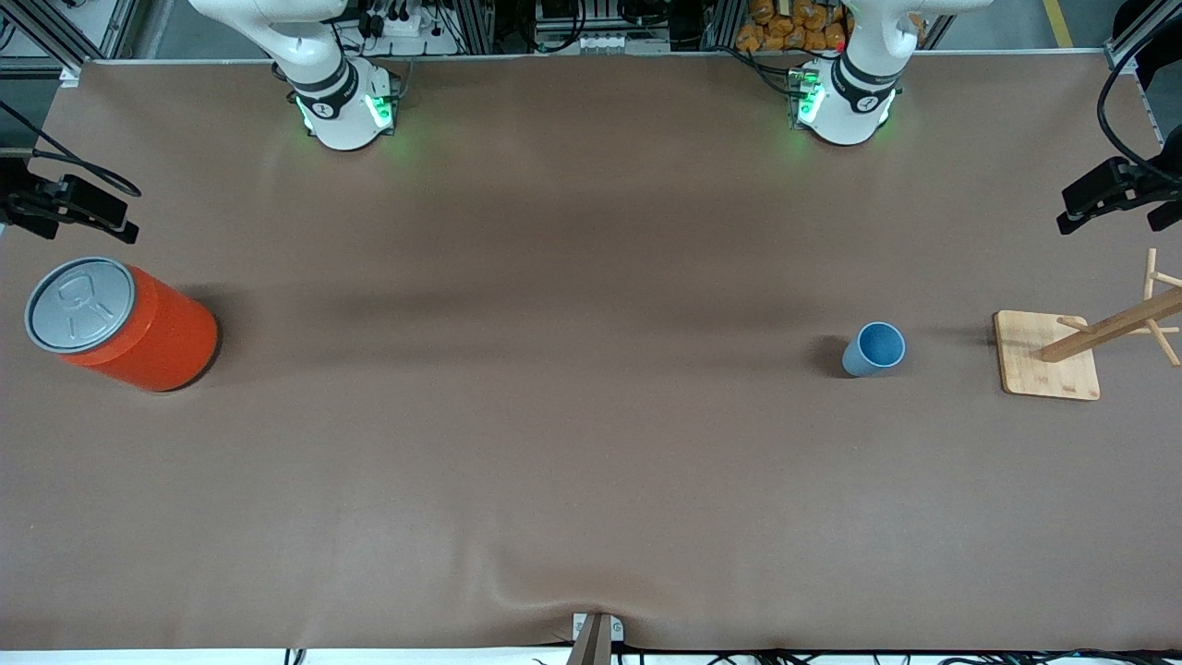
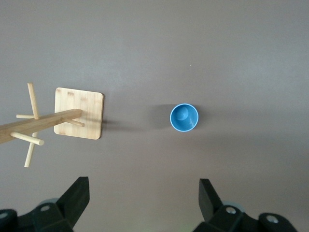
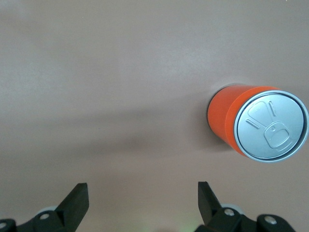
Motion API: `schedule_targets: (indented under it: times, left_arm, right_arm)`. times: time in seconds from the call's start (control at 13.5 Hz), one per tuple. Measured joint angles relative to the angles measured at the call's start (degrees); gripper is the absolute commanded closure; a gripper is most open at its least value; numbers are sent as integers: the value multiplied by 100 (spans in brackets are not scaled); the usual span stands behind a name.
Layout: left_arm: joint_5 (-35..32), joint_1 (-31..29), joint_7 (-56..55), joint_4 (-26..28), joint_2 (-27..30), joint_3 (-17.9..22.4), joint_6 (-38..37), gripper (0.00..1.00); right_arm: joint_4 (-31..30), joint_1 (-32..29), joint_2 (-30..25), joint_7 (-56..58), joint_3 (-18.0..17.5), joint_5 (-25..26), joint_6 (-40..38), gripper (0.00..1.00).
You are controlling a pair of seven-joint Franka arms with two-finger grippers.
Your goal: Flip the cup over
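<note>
The cup (image 1: 874,349) is a small light-blue tumbler standing upright with its open rim up, toward the left arm's end of the table. The left wrist view looks straight down into the cup (image 2: 184,117). My left gripper (image 2: 144,193) hangs high over the table, open and empty, well apart from the cup. My right gripper (image 3: 143,195) is also open and empty, high over bare table near the orange can. Both grippers show in the front view, at its side edges; the arm bases appear there too.
A large orange can (image 1: 120,323) with a grey pull-tab lid stands at the right arm's end, seen too as the can (image 3: 256,125). A wooden peg rack on a square base (image 1: 1048,356) stands beside the cup; its base (image 2: 79,113) shows from above.
</note>
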State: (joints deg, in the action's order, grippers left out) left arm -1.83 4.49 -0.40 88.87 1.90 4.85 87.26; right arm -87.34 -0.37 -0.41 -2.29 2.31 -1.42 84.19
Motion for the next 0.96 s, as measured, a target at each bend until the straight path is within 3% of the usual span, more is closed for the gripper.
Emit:
schedule_targets:
  times: [0.96]
  left_arm:
    - [4, -3, -94, 89, -33, -28, 4, 0]
  right_arm:
    - [0, 0, 0, 0, 2, 0, 0, 0]
